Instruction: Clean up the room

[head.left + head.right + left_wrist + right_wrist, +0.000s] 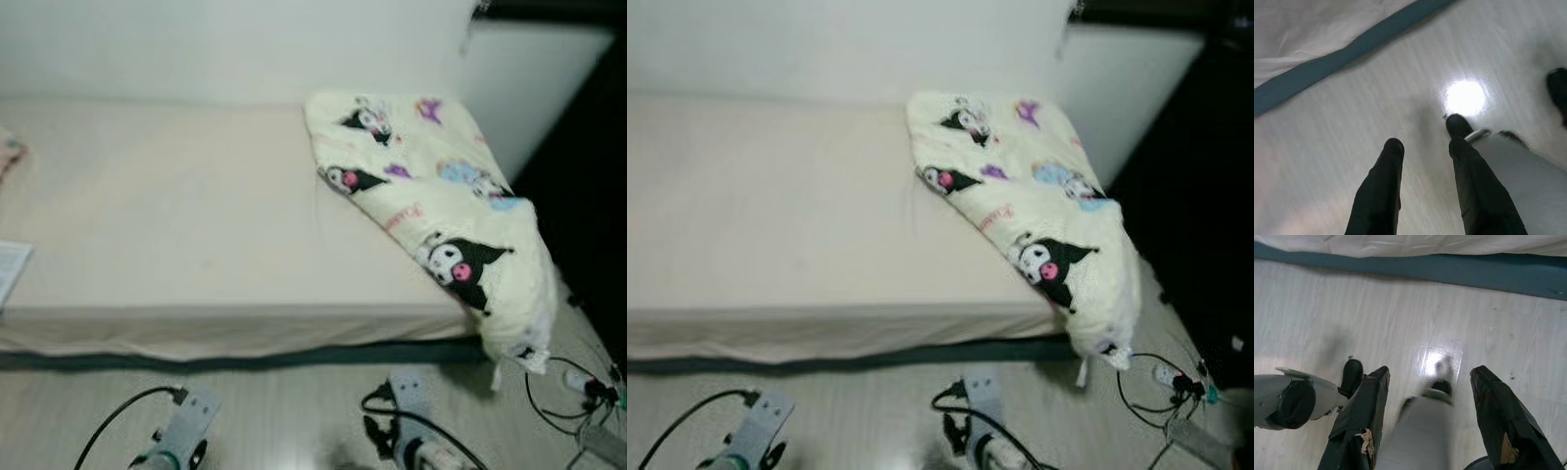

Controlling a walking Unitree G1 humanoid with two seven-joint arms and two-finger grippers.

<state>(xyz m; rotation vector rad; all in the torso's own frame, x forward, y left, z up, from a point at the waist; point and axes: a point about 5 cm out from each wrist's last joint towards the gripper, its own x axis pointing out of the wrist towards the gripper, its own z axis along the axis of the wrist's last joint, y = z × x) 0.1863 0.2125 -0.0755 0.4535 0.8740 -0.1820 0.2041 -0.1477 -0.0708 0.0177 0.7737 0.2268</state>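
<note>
L pincer (1422, 134) and R pincer (1427, 377) hang low over floor (294, 411), both parted w/ nothing held; blanket (441, 215) overhangs bed (176, 215) at right corner — risk: feet snagging cables (568, 392) nearby.
</note>
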